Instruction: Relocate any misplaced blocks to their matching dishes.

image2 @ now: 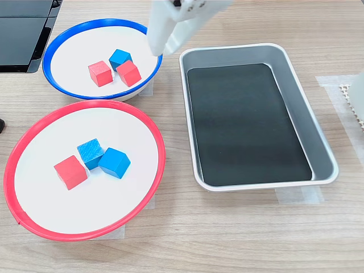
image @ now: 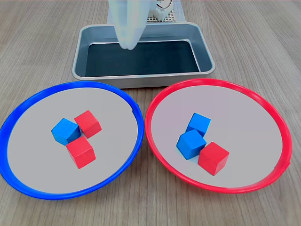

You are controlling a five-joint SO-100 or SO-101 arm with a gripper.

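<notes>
In both exterior views the blue-rimmed dish (image: 70,84) (image2: 96,23) holds one blue block (image: 65,131) (image2: 120,58) and two red blocks (image: 88,123) (image: 81,151) (image2: 100,73) (image2: 129,73). Inside the red-rimmed dish (image: 216,82) (image2: 85,103) lie two blue blocks (image: 199,124) (image: 191,143) (image2: 90,153) (image2: 114,162) and one red block (image: 213,158) (image2: 70,172). My white gripper (image: 127,45) (image2: 154,50) hangs shut and empty between the blue-rimmed dish and the tray, touching no block.
A rectangular grey metal tray (image: 141,80) (image2: 293,96) with a dark bottom lies behind the dishes in the first exterior view. A black device (image2: 23,34) sits at the second exterior view's top left. The arm's white base (image: 162,14) stands behind the tray.
</notes>
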